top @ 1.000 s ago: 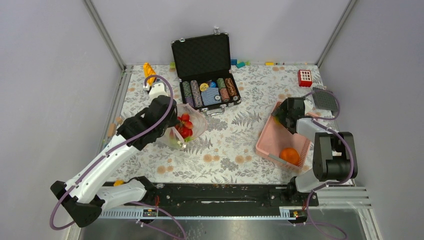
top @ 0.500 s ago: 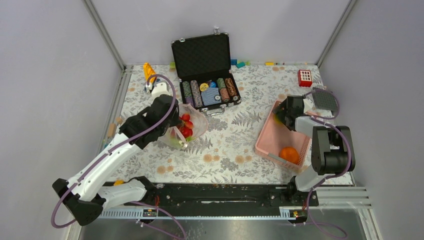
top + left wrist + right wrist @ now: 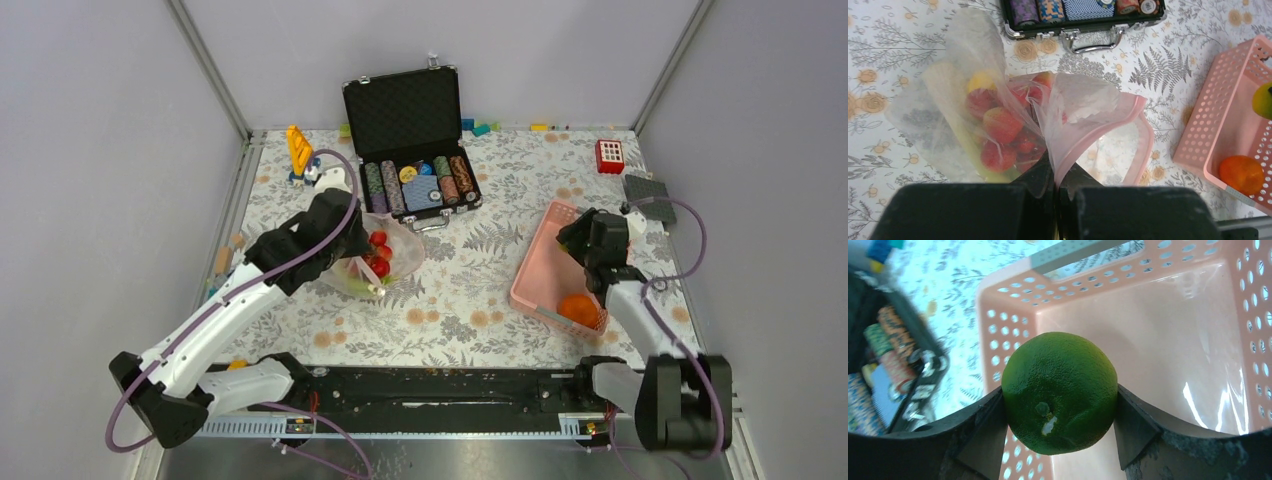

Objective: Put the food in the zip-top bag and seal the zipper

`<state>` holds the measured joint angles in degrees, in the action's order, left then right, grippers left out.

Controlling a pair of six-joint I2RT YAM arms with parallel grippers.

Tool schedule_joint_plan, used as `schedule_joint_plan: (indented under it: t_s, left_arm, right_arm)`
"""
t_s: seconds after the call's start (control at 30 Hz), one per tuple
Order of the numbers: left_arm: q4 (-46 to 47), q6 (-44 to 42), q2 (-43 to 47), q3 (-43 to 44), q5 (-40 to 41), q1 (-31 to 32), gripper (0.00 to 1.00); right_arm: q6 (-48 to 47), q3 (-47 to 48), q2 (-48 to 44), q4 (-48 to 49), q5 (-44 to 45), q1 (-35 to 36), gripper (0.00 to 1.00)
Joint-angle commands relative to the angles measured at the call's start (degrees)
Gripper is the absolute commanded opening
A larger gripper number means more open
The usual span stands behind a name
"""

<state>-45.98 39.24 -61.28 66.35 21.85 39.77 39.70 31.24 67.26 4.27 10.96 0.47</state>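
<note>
The clear zip-top bag (image 3: 973,115) lies left of centre (image 3: 385,262) with red pieces (image 3: 1000,125), a lemon (image 3: 979,80) and a pale-green celery stalk (image 3: 955,120) inside. Its pink zipper (image 3: 1128,120) loops open. My left gripper (image 3: 1055,175) is shut on the bag's mouth edge and holds it up. My right gripper (image 3: 1060,415) is shut on the green round fruit (image 3: 1059,390) above the pink basket (image 3: 1158,355). The orange (image 3: 578,308) lies in the basket's near end; it also shows in the left wrist view (image 3: 1242,174).
An open black case (image 3: 410,150) of poker chips stands at the back centre, close behind the bag. A yellow toy (image 3: 298,148) is at the back left, a red block (image 3: 609,155) and a grey pad (image 3: 648,190) at the back right.
My right arm has lifted the green fruit up and drawn back towards me over the basket. My left gripper has shifted slightly right with the bag's mouth.
</note>
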Motion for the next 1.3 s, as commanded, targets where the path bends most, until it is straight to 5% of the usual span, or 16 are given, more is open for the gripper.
schedule_joint_plan:
  t_s: [0.0, 0.3, 0.5, 0.77, 1.27]
  left_arm:
    - [4.3, -0.7, -0.9, 0.7, -5.9, -0.2, 0.0]
    - [4.7, -1.8, -5.2, 4.4, -8.0, 6.3, 0.0]
    - [5.7, -1.7, -7.5, 7.1, -8.8, 9.4, 0.0]
    - [6.9, -2.7, -11.7, 10.8, -10.2, 11.8, 0.0]
    - [9.1, -3.3, -10.6, 9.7, -14.0, 13.4, 0.0]
  right_arm:
    - [-3.0, -3.8, -12.7, -2.2, -7.3, -0.1, 0.5]
    - [-2.5, -6.8, -29.7, 0.7, -36.8, -0.1, 0.5]
    - [9.9, -9.5, -28.6, 19.7, -56.2, 1.5, 0.47]
    - [-0.7, 0.1, -28.0, 7.0, -42.7, 26.3, 0.48]
    - [-3.5, 15.3, -5.2, -2.6, -18.6, 44.8, 0.56]
